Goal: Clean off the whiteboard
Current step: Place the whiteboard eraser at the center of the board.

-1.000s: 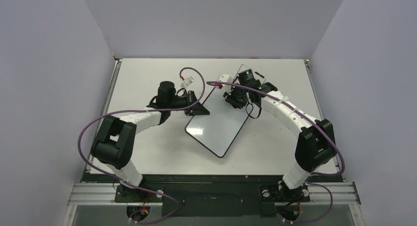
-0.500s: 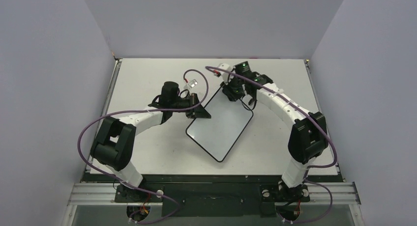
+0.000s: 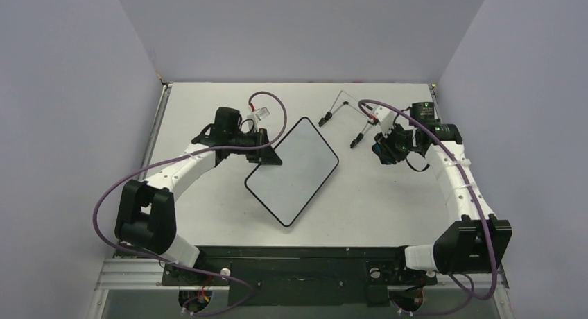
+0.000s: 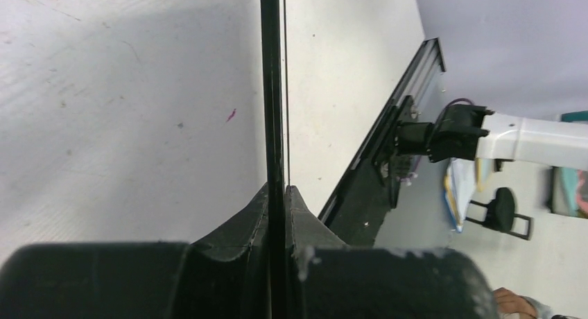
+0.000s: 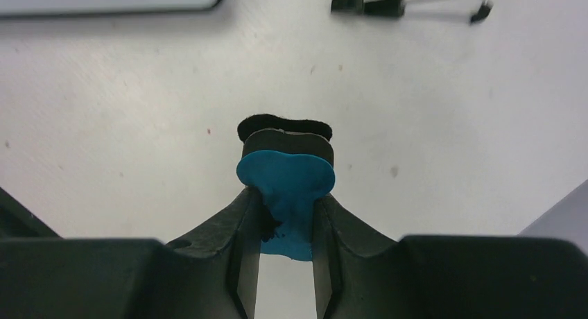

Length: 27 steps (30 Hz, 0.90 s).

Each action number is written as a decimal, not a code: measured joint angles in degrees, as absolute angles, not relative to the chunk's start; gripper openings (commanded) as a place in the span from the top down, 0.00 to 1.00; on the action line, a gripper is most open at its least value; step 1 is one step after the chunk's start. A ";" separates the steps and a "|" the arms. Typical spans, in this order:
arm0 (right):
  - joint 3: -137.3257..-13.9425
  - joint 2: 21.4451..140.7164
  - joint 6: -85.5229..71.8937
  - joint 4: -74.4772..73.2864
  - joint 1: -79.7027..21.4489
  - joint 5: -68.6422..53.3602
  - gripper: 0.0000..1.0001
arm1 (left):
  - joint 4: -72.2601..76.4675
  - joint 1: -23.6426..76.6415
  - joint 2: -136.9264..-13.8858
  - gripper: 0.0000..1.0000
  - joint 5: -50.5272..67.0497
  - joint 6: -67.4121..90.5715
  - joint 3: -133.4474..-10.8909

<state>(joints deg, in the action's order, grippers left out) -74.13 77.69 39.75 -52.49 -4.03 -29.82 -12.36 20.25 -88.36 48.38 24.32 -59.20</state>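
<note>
The whiteboard [image 3: 291, 170] is white with a thin black rim, and I see no writing on its face. My left gripper [image 3: 269, 154] is shut on its left edge; in the left wrist view the board [image 4: 272, 90] runs edge-on between the fingers [image 4: 277, 191]. My right gripper [image 3: 383, 152] hangs to the right of the board, apart from it, shut on the blue eraser [image 5: 286, 173], whose black felt side points forward. A corner of the whiteboard [image 5: 104, 0] shows at the top left of the right wrist view.
The thin wire easel stand [image 3: 343, 114] lies on the table behind the board, between the two grippers, and also shows as the wire stand [image 5: 409, 3] in the right wrist view. Grey walls close in the table on three sides.
My right arm has swung from the board's far end out to the right, carrying the eraser. My left gripper has drawn the board a little to the left. The wire stand is now uncovered.
</note>
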 measured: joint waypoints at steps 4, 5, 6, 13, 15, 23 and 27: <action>-66.52 79.46 43.40 -54.74 0.32 -26.96 0.90 | -22.13 20.18 -86.37 1.00 45.54 17.32 -63.90; -64.45 81.58 43.81 -54.78 0.86 -26.06 0.83 | -24.32 20.18 -85.62 1.00 45.06 15.68 -65.19; -62.67 83.70 43.97 -54.72 1.21 -25.28 0.80 | -26.39 20.21 -84.75 1.00 44.49 13.98 -66.39; -55.24 88.66 42.65 -51.37 2.26 -19.97 0.36 | -35.24 21.52 -77.82 1.00 41.93 4.78 -69.43; -55.24 88.51 42.46 -49.78 2.39 -19.57 0.29 | -36.58 22.59 -77.36 1.00 41.58 3.57 -69.43; -55.61 81.84 44.03 -49.19 5.17 -21.15 0.26 | -41.41 26.87 -77.60 1.00 38.54 -0.58 -69.43; -59.33 73.06 48.64 -52.40 7.88 -28.77 0.04 | -43.66 28.18 -78.48 1.00 37.67 -3.27 -70.24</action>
